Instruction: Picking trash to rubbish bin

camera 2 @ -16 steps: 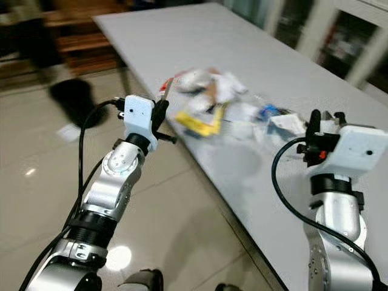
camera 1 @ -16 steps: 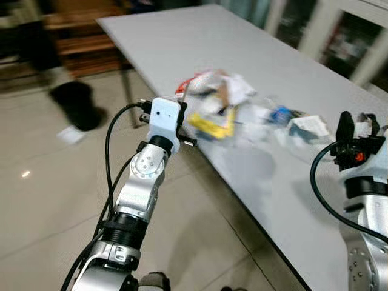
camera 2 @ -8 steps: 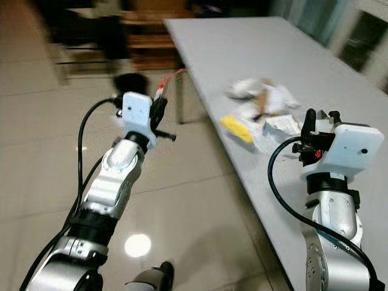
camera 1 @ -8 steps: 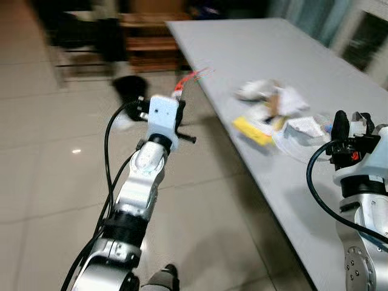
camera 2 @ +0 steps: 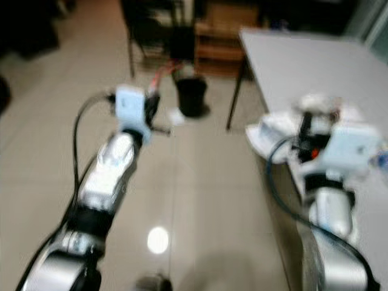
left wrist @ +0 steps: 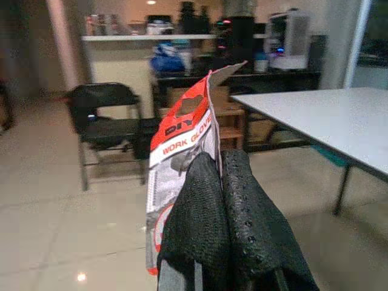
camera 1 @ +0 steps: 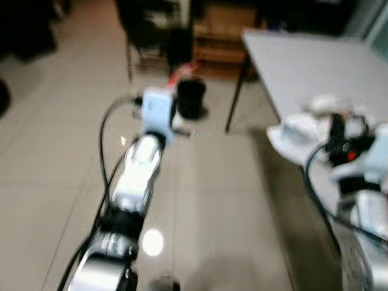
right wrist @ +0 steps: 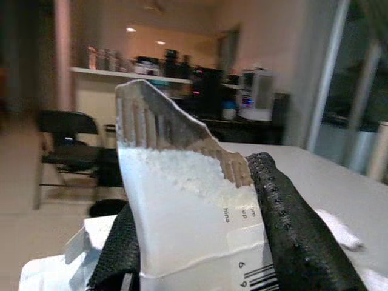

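My left gripper (left wrist: 218, 167) is shut on a red and white work-glove packet (left wrist: 182, 136), raised over the tiled floor in front of me. The packet's red top (camera 1: 182, 71) sticks up above that gripper (camera 1: 174, 103). A small black rubbish bin (camera 1: 190, 97) stands on the floor just beyond it, near the table leg. My right gripper (right wrist: 200, 224) is shut on a torn white carton (right wrist: 182, 206) with a barcode. It hangs by the table's near corner (camera 1: 342, 128). More crumpled white trash (camera 1: 303, 124) lies on the grey table (camera 1: 315, 66).
Both eye views are blurred. A black folding chair (left wrist: 103, 115) and wooden shelves (camera 1: 221, 36) stand behind the bin. A scrap of white paper (camera 2: 176, 117) lies on the floor beside the bin. Open tiled floor (camera 1: 206, 200) stretches between me and the bin.
The whole view has swung left and blurred, so the camera turned. The table now sits at the right and the bin near the middle. Both arms have moved a little and keep their hold.
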Robot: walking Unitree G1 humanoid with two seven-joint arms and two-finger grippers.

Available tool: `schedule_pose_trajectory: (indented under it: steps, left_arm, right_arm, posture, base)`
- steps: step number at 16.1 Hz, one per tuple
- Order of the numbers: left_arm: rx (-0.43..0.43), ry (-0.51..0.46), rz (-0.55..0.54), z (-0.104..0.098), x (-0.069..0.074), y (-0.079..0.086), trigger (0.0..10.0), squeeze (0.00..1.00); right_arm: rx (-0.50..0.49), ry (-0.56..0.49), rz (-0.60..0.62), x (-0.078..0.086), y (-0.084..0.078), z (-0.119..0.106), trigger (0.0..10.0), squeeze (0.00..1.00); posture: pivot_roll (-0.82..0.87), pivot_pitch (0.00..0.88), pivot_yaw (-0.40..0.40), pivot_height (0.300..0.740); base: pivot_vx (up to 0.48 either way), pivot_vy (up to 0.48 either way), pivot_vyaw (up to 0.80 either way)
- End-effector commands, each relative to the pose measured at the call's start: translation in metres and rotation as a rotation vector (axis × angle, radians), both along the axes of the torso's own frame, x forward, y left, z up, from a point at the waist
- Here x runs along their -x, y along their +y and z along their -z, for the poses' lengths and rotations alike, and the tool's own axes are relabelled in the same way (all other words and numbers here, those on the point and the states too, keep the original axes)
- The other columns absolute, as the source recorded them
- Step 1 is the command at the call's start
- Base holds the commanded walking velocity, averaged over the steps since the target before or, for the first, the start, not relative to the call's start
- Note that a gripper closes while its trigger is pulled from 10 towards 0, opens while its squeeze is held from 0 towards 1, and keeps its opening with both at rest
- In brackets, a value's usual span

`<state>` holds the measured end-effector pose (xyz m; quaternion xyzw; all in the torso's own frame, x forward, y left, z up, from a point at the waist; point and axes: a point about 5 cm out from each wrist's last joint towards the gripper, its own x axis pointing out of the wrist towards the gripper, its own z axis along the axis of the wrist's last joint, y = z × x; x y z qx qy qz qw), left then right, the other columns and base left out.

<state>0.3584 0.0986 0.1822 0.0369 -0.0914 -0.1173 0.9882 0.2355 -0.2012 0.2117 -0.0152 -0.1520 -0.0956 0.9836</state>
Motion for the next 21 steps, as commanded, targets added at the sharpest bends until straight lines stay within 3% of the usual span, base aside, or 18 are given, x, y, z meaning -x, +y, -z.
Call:
schedule_pose_trajectory:
  steps: [1,7,21]
  left_arm:
    - [0.016,0.013,0.019,-0.0009,-0.0010,-0.0081,0.0,0.00]
    - [0.024,0.017,0.013,-0.0014,-0.0037,-0.0072,0.0,0.00]
    - [0.036,0.024,0.015,0.0001,-0.0057,-0.0105,0.0,0.00]
  right_arm:
    - [0.007,0.001,0.027,0.0023,-0.0060,-0.0012,10.0,0.00]
    - [0.010,0.002,0.026,0.0020,-0.0065,-0.0011,10.0,0.00]
    - [0.020,0.001,0.011,-0.0020,-0.0041,-0.0011,10.0,0.00]
  posture:
    - [0.11,0.083,-0.045,0.740]
    - [0.11,0.080,-0.047,0.740]
    - [0.11,0.066,-0.049,0.740]
  base:
    - [0.000,0.000,0.00]
    - [0.255,0.000,0.00]
    - [0.450,0.000,0.00]
